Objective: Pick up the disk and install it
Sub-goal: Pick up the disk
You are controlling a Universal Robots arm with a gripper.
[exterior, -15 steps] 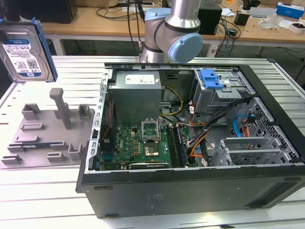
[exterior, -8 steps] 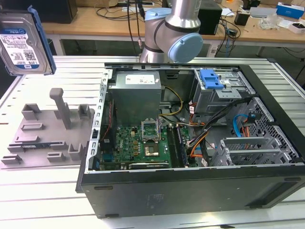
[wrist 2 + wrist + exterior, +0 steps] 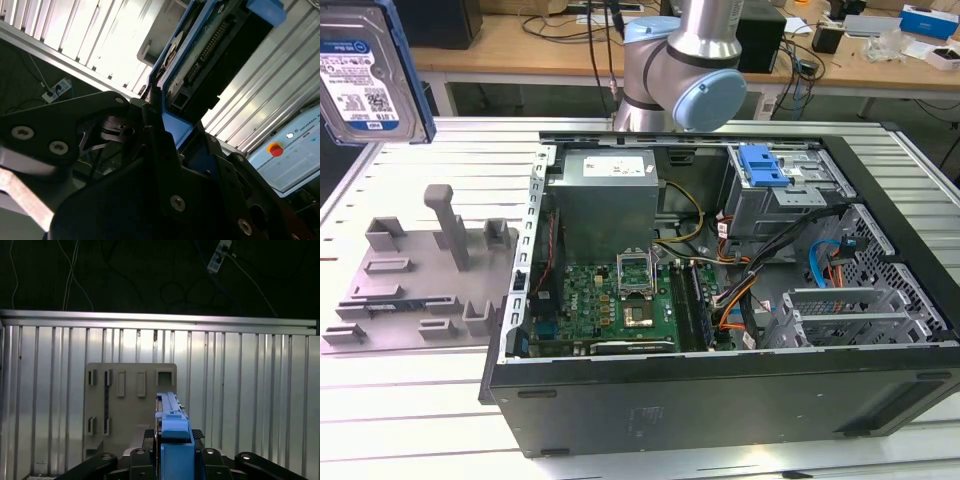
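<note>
Your black gripper [image 3: 172,132] has its fingers [image 3: 155,150] clenched on the flat rectangular silver-grey metal disk with the white-and-blue label and blue plastic frame [image 3: 365,75]. The disk is raised clear of the ribbed aluminium counter [image 3: 410,420], at the exterior view's left. In the first wrist view it hangs edge-on over the grey plastic fixture plate with slots and posts [image 3: 130,385].

Toward the exterior view's right lies the open black computer case [image 3: 720,400], well apart from the disk. Inside, bundled cables [image 3: 760,270] cross between the green motherboard [image 3: 610,300] and the metal drive cage with a blue plastic latch [image 3: 763,165]. The silver-and-blue arm [image 3: 695,60] rises behind the case.
</note>
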